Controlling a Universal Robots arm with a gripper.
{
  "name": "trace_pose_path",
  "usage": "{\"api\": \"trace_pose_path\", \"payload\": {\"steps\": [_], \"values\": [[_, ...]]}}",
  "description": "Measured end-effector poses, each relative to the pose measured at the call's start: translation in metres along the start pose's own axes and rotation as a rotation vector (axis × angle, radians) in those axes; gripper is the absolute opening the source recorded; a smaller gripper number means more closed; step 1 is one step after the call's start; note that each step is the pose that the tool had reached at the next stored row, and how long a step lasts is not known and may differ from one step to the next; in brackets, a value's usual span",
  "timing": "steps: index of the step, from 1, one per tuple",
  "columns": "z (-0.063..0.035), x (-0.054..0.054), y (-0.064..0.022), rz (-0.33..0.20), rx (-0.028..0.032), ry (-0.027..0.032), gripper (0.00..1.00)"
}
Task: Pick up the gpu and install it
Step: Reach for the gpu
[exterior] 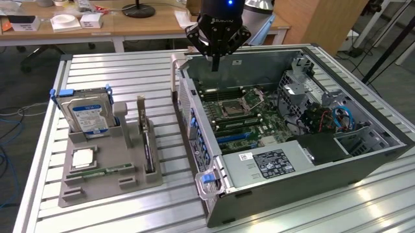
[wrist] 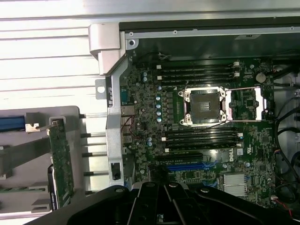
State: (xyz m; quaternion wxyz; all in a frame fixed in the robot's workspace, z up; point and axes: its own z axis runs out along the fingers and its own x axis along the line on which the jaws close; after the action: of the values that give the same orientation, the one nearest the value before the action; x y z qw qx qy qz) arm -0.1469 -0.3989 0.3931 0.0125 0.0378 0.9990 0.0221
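Observation:
The gpu [exterior: 147,143] stands on its long edge in a slot of the grey holder [exterior: 104,187] on the table, at the exterior view's left of the open computer case [exterior: 363,160]; its silver bracket points to the far end. The wrist view shows the gpu [wrist: 61,161] as a thin card seen from above. My gripper [exterior: 215,65] hangs over the inside of the case, well away from the card. It is shut with nothing between its fingers. In the wrist view my gripper [wrist: 160,182] sits over the motherboard [wrist: 206,140].
Inside the case lie the bare CPU socket [exterior: 232,108], memory slots and a blue expansion slot [wrist: 185,166]. The holder also carries a hard drive [exterior: 87,114], a processor chip [exterior: 83,158] and a green memory stick [exterior: 104,171]. A desk [exterior: 97,26] stands behind the table.

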Motion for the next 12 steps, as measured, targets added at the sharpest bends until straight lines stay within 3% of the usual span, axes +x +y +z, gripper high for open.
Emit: {"api": "trace_pose_path", "payload": {"steps": [12], "values": [[-0.0002,0.0065,-0.0005,0.000,0.0000,0.0000,0.11]]}}
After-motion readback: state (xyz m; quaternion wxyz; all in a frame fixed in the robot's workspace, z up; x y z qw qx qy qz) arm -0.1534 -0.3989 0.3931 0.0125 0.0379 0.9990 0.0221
